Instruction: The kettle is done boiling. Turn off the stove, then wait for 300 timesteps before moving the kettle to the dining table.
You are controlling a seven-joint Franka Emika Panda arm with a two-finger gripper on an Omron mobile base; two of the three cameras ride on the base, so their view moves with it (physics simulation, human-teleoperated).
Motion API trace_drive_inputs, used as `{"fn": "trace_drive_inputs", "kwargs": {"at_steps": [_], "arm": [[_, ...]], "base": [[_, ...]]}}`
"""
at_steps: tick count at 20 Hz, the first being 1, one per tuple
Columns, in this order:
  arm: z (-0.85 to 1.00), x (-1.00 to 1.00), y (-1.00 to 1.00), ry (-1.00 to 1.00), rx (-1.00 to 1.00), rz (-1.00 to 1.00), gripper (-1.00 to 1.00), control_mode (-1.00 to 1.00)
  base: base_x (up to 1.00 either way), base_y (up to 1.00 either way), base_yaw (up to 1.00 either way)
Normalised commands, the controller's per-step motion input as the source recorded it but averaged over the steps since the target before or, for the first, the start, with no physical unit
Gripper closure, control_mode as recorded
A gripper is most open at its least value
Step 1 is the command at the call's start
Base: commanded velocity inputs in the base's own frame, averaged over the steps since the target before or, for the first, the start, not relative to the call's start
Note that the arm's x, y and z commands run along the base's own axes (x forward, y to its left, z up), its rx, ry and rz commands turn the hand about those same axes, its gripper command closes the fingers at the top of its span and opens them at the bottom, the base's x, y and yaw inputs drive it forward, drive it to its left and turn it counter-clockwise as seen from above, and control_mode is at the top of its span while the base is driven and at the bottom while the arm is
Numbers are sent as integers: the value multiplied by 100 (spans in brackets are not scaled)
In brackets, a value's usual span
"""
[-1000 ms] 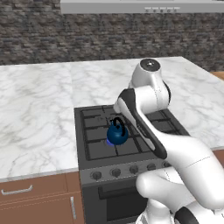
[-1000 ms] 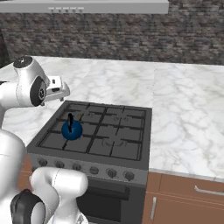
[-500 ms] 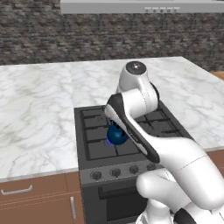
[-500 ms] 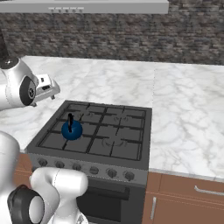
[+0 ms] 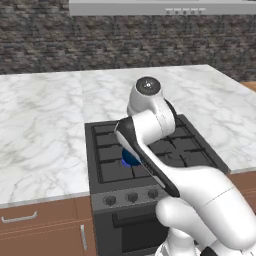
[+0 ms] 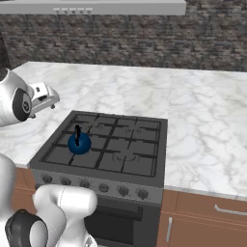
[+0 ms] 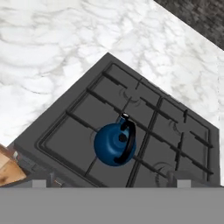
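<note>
Spreading around the dark grey gas stove (image 6: 113, 144) on every side is a white, grey-veined marble worktop (image 6: 202, 111), backed by a dark stone-brick wall (image 6: 144, 34) under a grey range hood (image 5: 165, 7). Brown wooden drawers (image 5: 40, 227) sit below. A small glossy blue kettle (image 7: 114, 143) stands on the front-left burner grate. The end effector is spread wide and grips nothing.

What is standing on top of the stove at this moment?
One blue kettle with a black handle stands on the stove grates, on the front left burner. The burner beneath it is lit, and a small blue flame can be seen.
</note>
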Motion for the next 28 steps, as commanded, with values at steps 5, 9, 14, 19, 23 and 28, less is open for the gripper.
{"fn": "trace_drive_inputs", "kwargs": {"at_steps": [5,9,14,19,23,28], "arm": [[-9,0,18,0,-9,0,-100,-100],[0,-5,37,3,-22,1,-100,-100],[0,-7,37,4,-25,1,-100,-100],[-2,-10,34,2,-25,2,-100,-100],[-14,-31,18,0,-21,2,-100,-100],[-25,-44,5,-1,-19,0,-100,-100]], "base": [[0,0,0],[0,0,0],[0,0,0],[0,0,0],[0,0,0],[0,0,0]]}}
